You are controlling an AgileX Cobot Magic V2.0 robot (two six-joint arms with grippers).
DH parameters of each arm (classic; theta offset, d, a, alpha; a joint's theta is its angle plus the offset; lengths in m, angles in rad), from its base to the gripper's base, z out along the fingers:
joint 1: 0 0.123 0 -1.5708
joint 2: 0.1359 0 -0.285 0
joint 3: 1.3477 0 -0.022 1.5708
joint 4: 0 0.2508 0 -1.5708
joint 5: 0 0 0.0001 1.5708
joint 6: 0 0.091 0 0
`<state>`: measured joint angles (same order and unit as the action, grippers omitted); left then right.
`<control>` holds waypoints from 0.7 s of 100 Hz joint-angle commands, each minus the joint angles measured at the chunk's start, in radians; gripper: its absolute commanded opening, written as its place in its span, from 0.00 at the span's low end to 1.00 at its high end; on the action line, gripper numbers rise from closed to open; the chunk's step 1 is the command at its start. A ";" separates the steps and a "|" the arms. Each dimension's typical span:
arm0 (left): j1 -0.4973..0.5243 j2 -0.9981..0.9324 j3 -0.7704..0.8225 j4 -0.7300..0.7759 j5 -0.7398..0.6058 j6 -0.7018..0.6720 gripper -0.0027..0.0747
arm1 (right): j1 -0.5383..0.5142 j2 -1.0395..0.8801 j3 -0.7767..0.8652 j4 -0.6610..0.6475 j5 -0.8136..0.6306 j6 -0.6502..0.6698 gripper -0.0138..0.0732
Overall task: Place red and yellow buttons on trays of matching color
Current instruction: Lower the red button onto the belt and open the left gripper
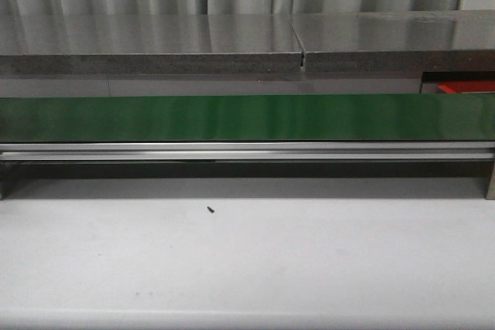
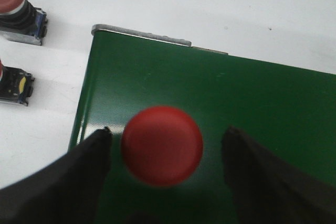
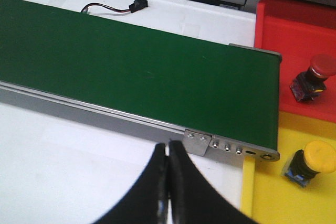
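Red button [image 2: 162, 146] on green belt [image 2: 252, 103]: rigid, smooth domed cap, likely light; left jaws spread at its three and nine o'clock, right jaws pressed together.

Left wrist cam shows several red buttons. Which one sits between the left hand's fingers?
The red dome-topped button on the green belt, framed by the open left hand. The other two red buttons stand on the white table beside the belt.
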<state>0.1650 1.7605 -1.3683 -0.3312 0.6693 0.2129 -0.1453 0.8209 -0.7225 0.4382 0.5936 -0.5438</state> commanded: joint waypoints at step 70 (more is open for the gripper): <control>0.219 -0.143 -0.097 -0.050 0.086 0.003 0.80 | 0.002 -0.003 -0.027 0.018 -0.053 -0.008 0.05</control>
<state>0.3336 1.6452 -1.4360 -0.3690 0.7678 0.2137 -0.1453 0.8209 -0.7225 0.4382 0.5936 -0.5455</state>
